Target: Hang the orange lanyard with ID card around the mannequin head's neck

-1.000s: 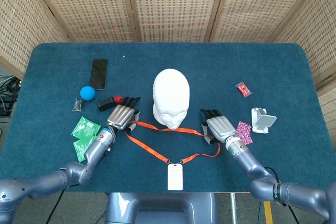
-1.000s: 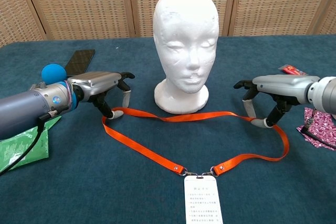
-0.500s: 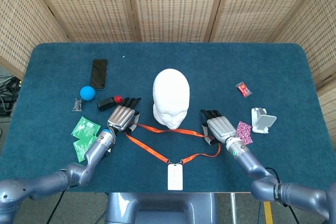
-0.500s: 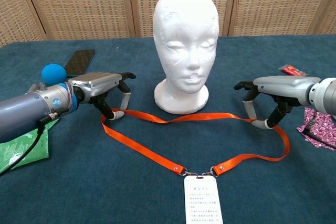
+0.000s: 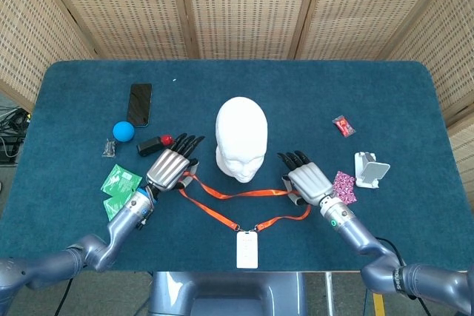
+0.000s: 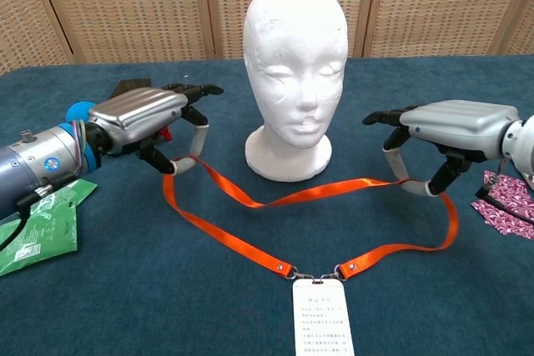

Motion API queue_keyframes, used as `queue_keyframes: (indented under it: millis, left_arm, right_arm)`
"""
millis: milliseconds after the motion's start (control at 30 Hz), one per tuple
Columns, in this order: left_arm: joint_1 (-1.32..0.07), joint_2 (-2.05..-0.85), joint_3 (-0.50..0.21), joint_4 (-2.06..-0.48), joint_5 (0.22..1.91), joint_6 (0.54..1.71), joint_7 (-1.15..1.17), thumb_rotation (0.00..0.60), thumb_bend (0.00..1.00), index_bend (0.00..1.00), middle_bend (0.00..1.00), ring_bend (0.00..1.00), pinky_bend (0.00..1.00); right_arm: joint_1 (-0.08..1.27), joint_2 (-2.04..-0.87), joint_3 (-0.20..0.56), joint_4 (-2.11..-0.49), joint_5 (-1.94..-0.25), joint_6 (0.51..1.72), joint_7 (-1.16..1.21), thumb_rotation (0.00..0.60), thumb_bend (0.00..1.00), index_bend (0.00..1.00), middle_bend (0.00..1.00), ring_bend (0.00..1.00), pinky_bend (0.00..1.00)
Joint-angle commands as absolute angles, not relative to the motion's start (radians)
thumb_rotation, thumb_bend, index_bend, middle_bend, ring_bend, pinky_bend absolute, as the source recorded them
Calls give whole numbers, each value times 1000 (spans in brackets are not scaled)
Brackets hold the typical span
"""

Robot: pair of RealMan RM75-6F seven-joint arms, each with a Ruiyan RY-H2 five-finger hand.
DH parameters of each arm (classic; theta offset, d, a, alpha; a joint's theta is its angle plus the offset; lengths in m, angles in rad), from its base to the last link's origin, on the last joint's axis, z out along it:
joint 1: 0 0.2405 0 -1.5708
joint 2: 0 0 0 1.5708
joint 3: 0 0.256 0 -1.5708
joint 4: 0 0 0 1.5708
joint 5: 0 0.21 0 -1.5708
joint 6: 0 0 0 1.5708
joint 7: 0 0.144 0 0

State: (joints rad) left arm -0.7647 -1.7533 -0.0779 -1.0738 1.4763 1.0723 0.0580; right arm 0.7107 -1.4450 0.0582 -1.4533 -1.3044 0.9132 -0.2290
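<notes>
A white foam mannequin head (image 6: pixel 295 64) stands upright near the middle of a blue-covered desk (image 5: pixel 296 94), face toward the robot. In front of its base, the orange lanyard (image 6: pixel 250 198) forms a wide loop; its near end lies flat on the desk with the white ID card (image 6: pixel 323 317) clipped at the lowest point.

To the left of the mannequin head, the left hand (image 6: pixel 150 118) pinches the strap between thumb and a finger, the other fingers (image 6: pixel 196 89) stretched forward. To the right of the head, the right hand (image 6: pixel 446 127) pinches the opposite side of the strap the same way.

Compared with a second ago, both hands have risen off the desk and moved slightly toward the head. The pinched ends of the strap are now lifted, and the far run of the loop, which lay nearly straight before the base, now sags in a shallow V between the hands.

This suggests the lift has begun and both grips are holding. The loop is still wholly in front of the head, not around the neck; it likely has to be raised above the crown, kept wide, and lowered behind the head
</notes>
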Motion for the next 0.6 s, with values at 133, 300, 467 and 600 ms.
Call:
queue_keyframes:
  millis: [133,300,467,600]
  left_arm:
    - [-749,-1737,-35,-1036,1617,1232,-34,600,396,674,0,0,0]
    - [-747,-1716,-24,-1032,1695,1334,-68,600,396,681,0,0,0]
    - [-748,-1691,-42,-1065,1717,1392,-86,600,396,693,0,0,0]
    - [-749,-1651,-70,-1136,1705,1406,-87,600,396,695,0,0,0]
  right_arm:
    - [700,-1413,35,-1475,-1392,967,-256,600,729,710,15,0,0]
    - [695,-1364,18,-1518,-1470,1008,-287,600,729,711,18,0,0]
    - [680,-1335,17,-1532,-1564,1095,-282,600,729,713,38,0,0]
    - [667,-1309,31,-1572,-1596,1149,-226,600,730,714,46,0,0]
